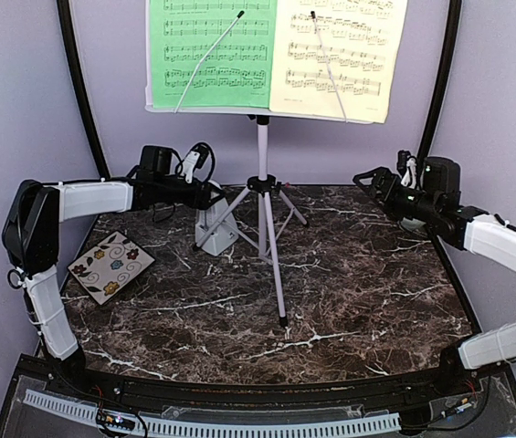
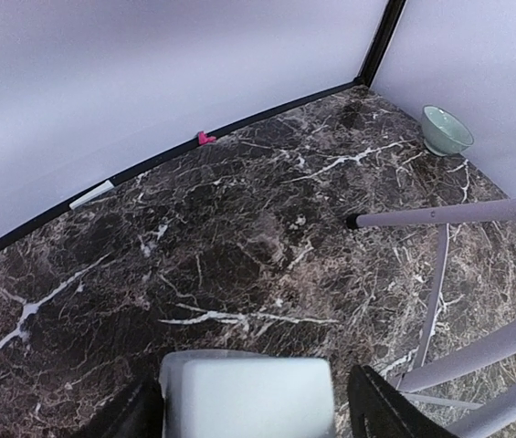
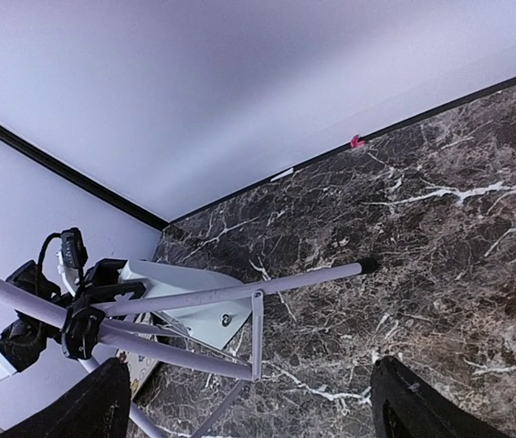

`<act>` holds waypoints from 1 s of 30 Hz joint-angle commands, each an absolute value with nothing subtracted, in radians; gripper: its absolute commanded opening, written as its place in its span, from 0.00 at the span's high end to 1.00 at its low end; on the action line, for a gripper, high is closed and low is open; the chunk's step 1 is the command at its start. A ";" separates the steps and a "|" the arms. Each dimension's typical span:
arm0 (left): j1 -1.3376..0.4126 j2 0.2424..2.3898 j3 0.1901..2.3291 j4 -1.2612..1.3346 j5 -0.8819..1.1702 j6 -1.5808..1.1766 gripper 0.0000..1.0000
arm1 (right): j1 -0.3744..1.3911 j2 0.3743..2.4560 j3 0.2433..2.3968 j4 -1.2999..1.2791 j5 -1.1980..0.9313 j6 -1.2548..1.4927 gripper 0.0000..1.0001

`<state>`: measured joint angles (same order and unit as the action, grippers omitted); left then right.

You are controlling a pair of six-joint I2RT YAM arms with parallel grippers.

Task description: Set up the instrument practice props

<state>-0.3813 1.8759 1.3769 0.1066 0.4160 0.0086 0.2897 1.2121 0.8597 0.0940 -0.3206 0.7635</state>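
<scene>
The white tripod music stand (image 1: 262, 151) stands at the middle back of the table. A green music sheet (image 1: 210, 50) lies on the left of its desk and a pale-yellow one (image 1: 340, 50) on the right. The light-grey metronome (image 1: 216, 230) stands upright by the stand's left leg. My left gripper (image 1: 205, 193) hangs right over it. In the left wrist view the metronome's top (image 2: 248, 397) sits between the open fingers (image 2: 385, 411), with a small gap on the right side. My right gripper (image 1: 367, 180) is open and empty at the back right, facing the stand's legs (image 3: 239, 292).
A floral square tile (image 1: 111, 266) lies at the left edge of the marble table (image 1: 358, 292). A small pale-green bowl (image 2: 447, 130) sits in the far right corner, behind my right arm in the top view. Lilac walls close off the back and sides.
</scene>
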 commanded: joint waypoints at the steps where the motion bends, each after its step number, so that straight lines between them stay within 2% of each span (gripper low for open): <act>1: -0.381 1.874 1.408 0.053 0.333 0.049 0.31 | 0.317 1.226 0.855 0.174 -0.294 0.777 0.09; 5: -0.367 1.863 1.404 0.038 0.315 0.043 0.45 | 0.320 1.216 0.849 0.160 -0.305 0.765 0.09; 13: -0.341 1.787 1.381 0.047 0.228 0.037 0.59 | 0.319 1.186 0.863 0.098 -0.305 0.714 0.09; 23: -0.311 1.639 1.303 0.061 0.121 0.056 0.70 | 0.320 1.157 0.860 0.081 -0.327 0.703 0.08; 30: -0.311 1.519 1.234 0.023 0.108 0.046 0.72 | 0.321 1.144 0.858 0.066 -0.363 0.680 0.09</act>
